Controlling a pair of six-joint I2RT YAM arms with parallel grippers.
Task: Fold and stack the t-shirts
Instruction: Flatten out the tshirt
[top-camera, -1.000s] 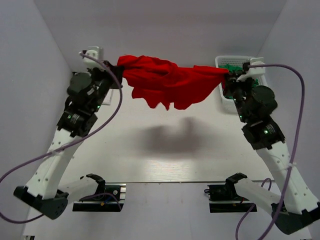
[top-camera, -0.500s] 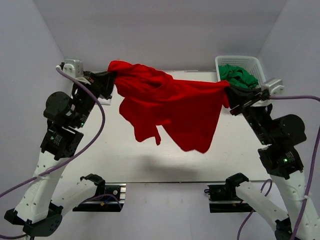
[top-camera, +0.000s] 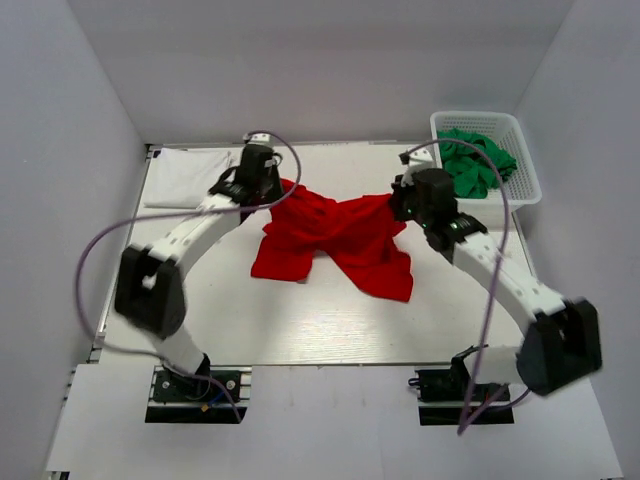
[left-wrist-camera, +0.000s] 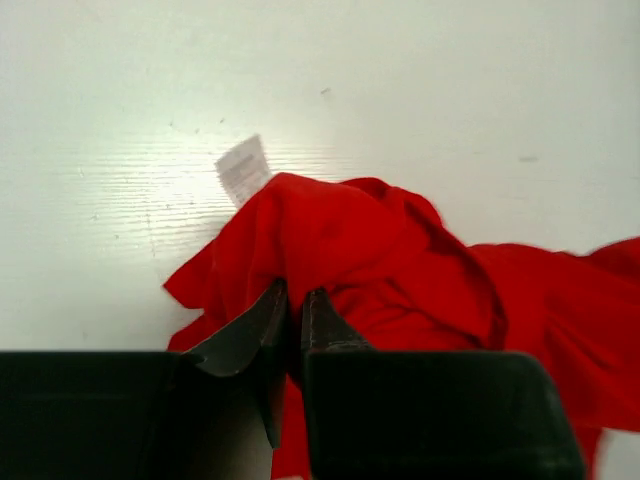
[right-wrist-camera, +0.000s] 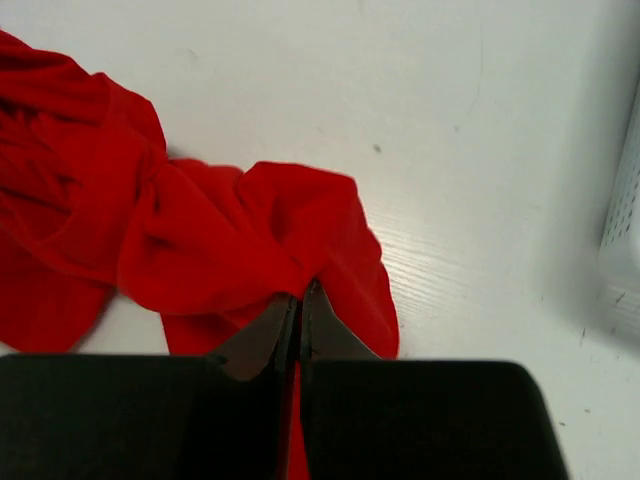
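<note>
The red t-shirt (top-camera: 335, 235) hangs rumpled over the table's middle, its two top corners pinched. My left gripper (top-camera: 268, 188) is shut on its left corner; the left wrist view shows the cloth (left-wrist-camera: 400, 270) bunched at the fingertips, with a white label (left-wrist-camera: 243, 168) beside it. My right gripper (top-camera: 398, 203) is shut on the right corner, with cloth (right-wrist-camera: 230, 240) gathered at its tips. A white t-shirt (top-camera: 183, 176) lies folded at the far left. Green t-shirts (top-camera: 478, 160) fill the basket.
The white lattice basket (top-camera: 524, 160) stands at the far right; its wall shows in the right wrist view (right-wrist-camera: 625, 210). White walls close in the table on three sides. Both arms reach across the table toward the back.
Both grippers have come down and forward from high in the air, lowering the stretched red t-shirt toward the table, its top corners still held well above it.
</note>
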